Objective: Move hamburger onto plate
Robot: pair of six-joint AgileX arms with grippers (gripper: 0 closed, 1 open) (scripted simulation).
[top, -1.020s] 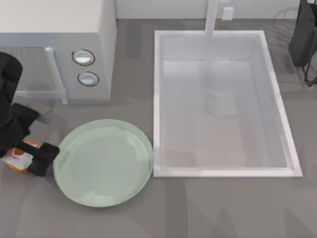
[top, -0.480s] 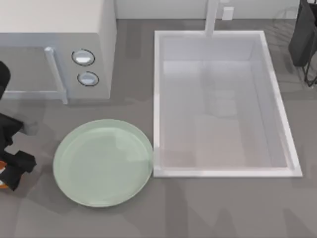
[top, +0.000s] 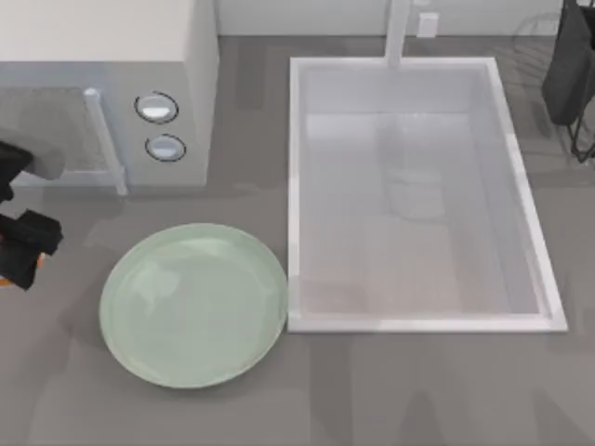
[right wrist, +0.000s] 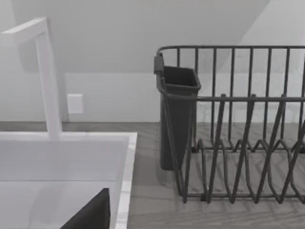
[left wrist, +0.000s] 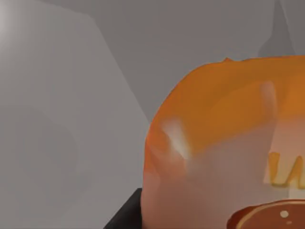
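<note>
The hamburger looms close in the left wrist view, an orange-brown bun with pale and red patches. From above only an orange sliver of the hamburger peeks out at the table's far left edge. My left gripper is shut on it, and a dark finger shows beside the bun. The pale green plate lies to the right of that gripper, apart from it, with nothing on it. My right arm stays parked out of the top view.
A white sink basin with a faucet sits right of the plate, nearly touching its rim. A microwave stands behind the plate at the back left. A dark wire dish rack stands by the right arm.
My left gripper has carried the hamburger away from the plate's left rim to the table's far left edge, then toward the microwave. The right arm has not moved.
</note>
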